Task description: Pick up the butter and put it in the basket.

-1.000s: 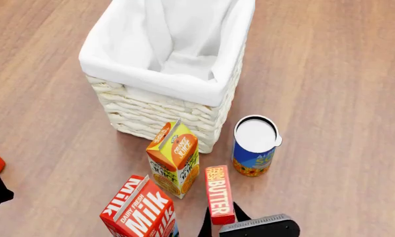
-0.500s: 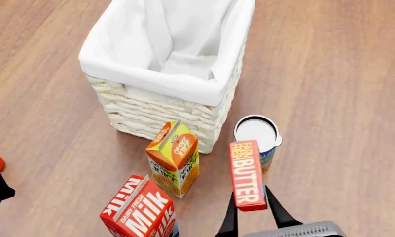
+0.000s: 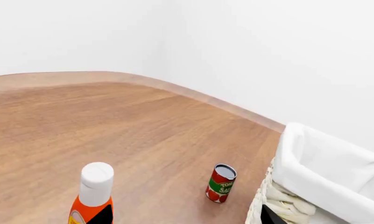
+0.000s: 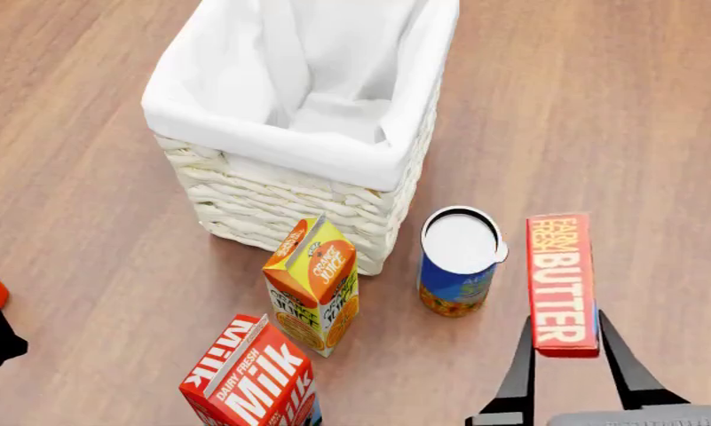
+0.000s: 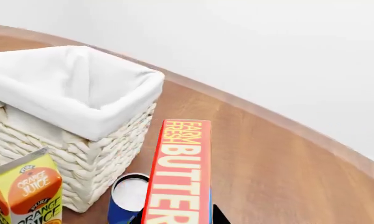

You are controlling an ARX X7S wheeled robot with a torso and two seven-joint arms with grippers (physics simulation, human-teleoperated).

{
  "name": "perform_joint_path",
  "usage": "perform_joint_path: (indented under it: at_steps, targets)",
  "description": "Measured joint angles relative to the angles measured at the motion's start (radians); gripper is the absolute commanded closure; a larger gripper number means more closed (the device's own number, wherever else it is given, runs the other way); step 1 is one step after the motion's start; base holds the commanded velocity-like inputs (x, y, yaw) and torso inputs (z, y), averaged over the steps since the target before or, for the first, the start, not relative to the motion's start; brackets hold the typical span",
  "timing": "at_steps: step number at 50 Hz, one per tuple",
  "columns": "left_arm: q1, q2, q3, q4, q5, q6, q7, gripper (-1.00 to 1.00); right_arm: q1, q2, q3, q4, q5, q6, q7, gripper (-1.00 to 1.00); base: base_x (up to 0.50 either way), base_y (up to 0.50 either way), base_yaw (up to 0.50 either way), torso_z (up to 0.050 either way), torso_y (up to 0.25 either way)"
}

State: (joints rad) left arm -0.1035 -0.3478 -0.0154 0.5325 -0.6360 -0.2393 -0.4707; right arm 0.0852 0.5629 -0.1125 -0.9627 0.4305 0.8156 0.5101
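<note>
Progress: butter [image 4: 563,282] is off the table, pinched at its near end between the right gripper [image 4: 564,359] fingers, so we judge the pick done and the carry and drop left
Butter position: held in the air to the right of the blue can [image 4: 458,262], label up, long axis pointing away from us; not yet over the basket [image 4: 294,133]
Basket: open top, white liner, nothing inside that we can see; it sits far-left of the butter
Left gripper: its fingers are open; two dark tips show, wide apart, at the left wrist view's edge
Obstacles: can stands between butter and basket corner; juice [image 4: 313,284] and milk [image 4: 255,373] stand nearer us, left of the can
Room: bare wood to the right and beyond the can; we judge a lift above the rim [image 5: 121,122], then a sweep left over the can, to be clear
Far side: sauce can [image 3: 221,183] and orange bottle [image 3: 94,195] stand well apart from this path
Table edge: curved, near the white wall
</note>
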Motion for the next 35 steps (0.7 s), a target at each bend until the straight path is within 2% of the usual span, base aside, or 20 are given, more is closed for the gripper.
perform_joint_path:
  at_steps: [16,35]
  targets:
    - [-0.001,-0.004,0.0,0.0,-0.004,0.005,-0.003,-1.0,0.106,0.054,0.139,0.022,0.147,0.144,-0.016,1.0,0.0,0.0,0.0,0.001,0.001]
    - [-0.008,-0.007,0.002,-0.015,-0.009,0.012,0.0,-1.0,0.422,0.1,0.127,0.184,0.25,0.322,-0.062,1.0,0.0,0.0,0.0,0.0,0.001]
